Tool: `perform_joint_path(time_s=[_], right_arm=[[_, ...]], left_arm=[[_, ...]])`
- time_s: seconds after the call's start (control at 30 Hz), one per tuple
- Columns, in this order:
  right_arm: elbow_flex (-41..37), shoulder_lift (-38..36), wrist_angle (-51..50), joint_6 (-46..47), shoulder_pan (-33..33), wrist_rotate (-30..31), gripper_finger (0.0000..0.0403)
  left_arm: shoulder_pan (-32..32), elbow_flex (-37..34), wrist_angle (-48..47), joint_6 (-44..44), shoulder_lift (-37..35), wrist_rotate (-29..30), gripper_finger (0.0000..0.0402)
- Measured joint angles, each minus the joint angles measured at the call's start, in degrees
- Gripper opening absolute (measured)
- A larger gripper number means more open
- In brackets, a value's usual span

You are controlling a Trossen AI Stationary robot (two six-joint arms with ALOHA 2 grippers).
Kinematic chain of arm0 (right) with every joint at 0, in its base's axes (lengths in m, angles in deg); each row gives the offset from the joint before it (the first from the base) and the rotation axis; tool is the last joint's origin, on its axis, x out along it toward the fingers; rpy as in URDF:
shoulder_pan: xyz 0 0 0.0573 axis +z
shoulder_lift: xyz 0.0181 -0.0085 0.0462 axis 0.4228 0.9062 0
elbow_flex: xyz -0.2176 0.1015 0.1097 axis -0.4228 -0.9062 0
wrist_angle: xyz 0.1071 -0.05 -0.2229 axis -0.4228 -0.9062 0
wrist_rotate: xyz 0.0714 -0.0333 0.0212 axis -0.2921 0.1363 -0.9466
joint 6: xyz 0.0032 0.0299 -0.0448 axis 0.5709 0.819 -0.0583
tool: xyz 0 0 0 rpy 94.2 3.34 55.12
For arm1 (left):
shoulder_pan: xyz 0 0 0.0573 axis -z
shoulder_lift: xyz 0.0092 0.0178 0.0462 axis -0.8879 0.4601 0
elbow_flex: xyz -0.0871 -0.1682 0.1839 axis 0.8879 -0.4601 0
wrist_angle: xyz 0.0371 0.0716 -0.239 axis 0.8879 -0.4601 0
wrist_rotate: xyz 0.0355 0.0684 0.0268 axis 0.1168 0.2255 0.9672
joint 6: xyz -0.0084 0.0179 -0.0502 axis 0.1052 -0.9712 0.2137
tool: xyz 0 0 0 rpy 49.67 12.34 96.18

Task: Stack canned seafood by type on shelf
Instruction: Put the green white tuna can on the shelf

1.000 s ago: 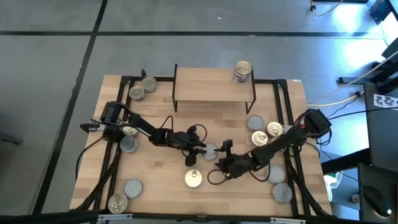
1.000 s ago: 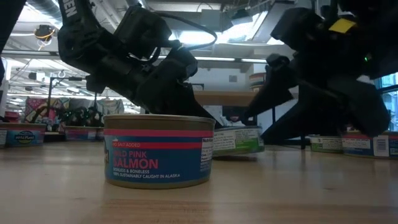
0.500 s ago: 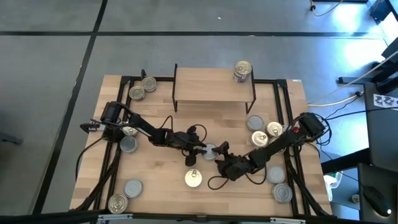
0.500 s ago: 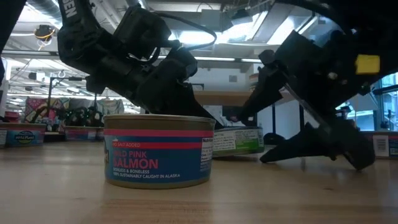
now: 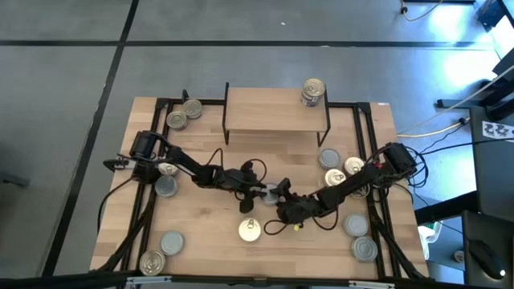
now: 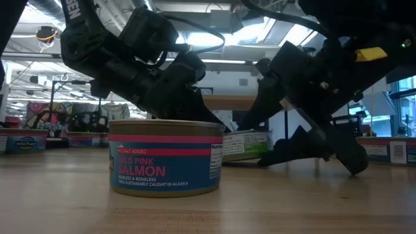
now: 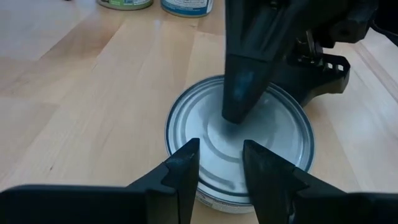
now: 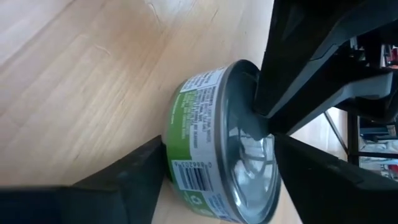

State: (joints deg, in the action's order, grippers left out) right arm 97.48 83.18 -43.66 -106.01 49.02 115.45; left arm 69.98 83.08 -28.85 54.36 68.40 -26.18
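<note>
A silver-topped tin with a green label point(image 5: 271, 193) stands on the table's middle, between both grippers. My left gripper point(image 7: 221, 158) reaches it from the table's left, slanting down, its fingers a little apart over the tin's near rim. My right gripper point(image 8: 221, 146) comes from the right, rolled so one finger is over the tin's top and the other low beside its wall; it is open around the tin. The shelf point(image 5: 273, 112) stands at the far edge with a tin point(image 5: 313, 92) on its right end. A gold-topped salmon tin point(image 6: 166, 159) sits nearer the front edge. My left gripper's two fingertips point(image 7: 186, 163) lie over the near rim of the tin's top point(image 7: 214, 180), coming slanting down from the table's left; whether they touch the lid I cannot tell. My right gripper's upper finger point(image 7: 239, 93) meets the tin's top near its middle point(image 7: 239, 127), slanting down from the right. Its lower finger point(image 8: 134, 177) stands by the labelled wall point(image 8: 186, 124); touching or not, I cannot tell. The tin stays on the table.
Loose tins lie around: a cluster at the right point(image 5: 332, 168), two at the far left corner point(image 5: 183, 115), others at the left point(image 5: 166, 185), near left point(image 5: 161, 249) and near right point(image 5: 361, 237). Cables trail beside both arms.
My right gripper has gone down and toward the table's left, up to the green-labelled tin, and has rolled about its own line; its fingers now stand over and beside the tin. My left gripper and the tin have kept still.
</note>
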Motion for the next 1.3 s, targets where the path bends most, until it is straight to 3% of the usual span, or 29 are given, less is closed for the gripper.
perform_joint_path(time_s=[0.27, 0.43, 0.6, 0.77, 0.97, 1.1, 1.3], right_arm=[[-0.1, 0.0, -0.1, 3.3, 0.1, 1.2, 0.0167], [-0.1, 0.0, 0.3, 4.1, 0.1, 1.6, 0.0167], [-0.3, -2.7, -0.5, 4.9, 0.6, 2.6, 0.0156], [-0.4, -8.2, -2.0, 7.3, 0.5, 2.8, 0.0143], [1.0, -14.9, -1.9, 6.4, -0.2, 4.6, 0.0143], [4.1, -16.8, -1.4, 2.6, -3.4, 6.4, 0.0143], [11.1, -16.7, -3.9, -0.6, -11.2, 5.1, 0.0143]], left_arm=[[-0.1, 0.0, 0.4, 0.3, 0.0, 1.4, 0.0123], [-0.1, -0.1, -0.2, 0.4, -1.5, 1.3, 0.0123], [0.2, -0.1, -6.5, -0.9, -7.5, 0.2, 0.0123], [0.3, -0.1, -21.1, -1.6, -16.6, 0.7, 0.0123], [2.2, -0.9, -39.9, 0.5, -28.3, 6.0, 0.0123], [5.2, -4.1, -46.7, 0.6, -35.8, 9.7, 0.0123], [7.3, -12.0, -46.6, 2.1, -47.0, 12.1, 0.0123]])
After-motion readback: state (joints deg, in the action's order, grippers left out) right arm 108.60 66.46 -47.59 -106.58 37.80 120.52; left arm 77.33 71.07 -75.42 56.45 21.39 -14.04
